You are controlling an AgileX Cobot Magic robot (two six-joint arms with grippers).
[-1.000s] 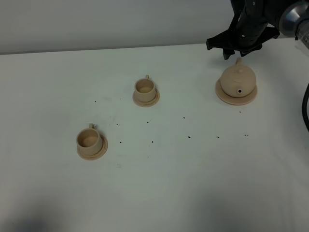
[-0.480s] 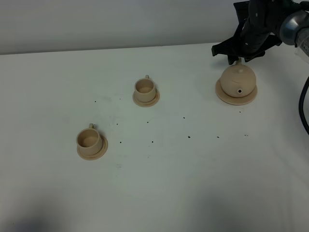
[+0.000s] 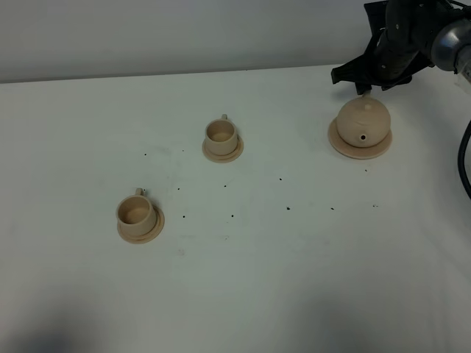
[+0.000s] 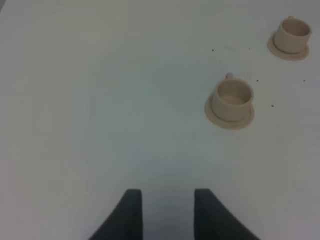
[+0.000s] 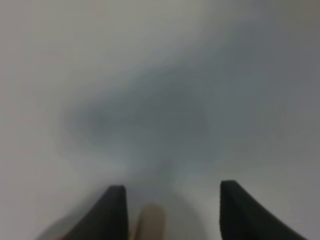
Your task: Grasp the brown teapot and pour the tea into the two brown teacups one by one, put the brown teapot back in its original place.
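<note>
The brown teapot point(image 3: 362, 120) sits on its wide saucer point(image 3: 344, 146), the original place, at the back right, spout toward the front. My right gripper point(image 3: 366, 90) hangs just behind and above the teapot's handle, jaws open. In the right wrist view the gripper point(image 5: 172, 205) is open and a blurred tan part of the teapot point(image 5: 151, 223) shows between the fingers. Two brown teacups on saucers stand at the middle point(image 3: 221, 134) and front left point(image 3: 135, 212). My left gripper point(image 4: 167, 210) is open and empty, well short of the nearer teacup point(image 4: 232, 97); the other teacup point(image 4: 292, 34) is beyond.
The white table point(image 3: 294, 279) bears small dark specks point(image 3: 288, 207) between the cups and the teapot. A grey wall point(image 3: 184, 29) rises behind the table's back edge. A black cable point(image 3: 465, 162) hangs at the right edge.
My right gripper has shifted to the right and slightly lower, ending behind the teapot's handle. The teapot, the cups and the left arm have not moved.
</note>
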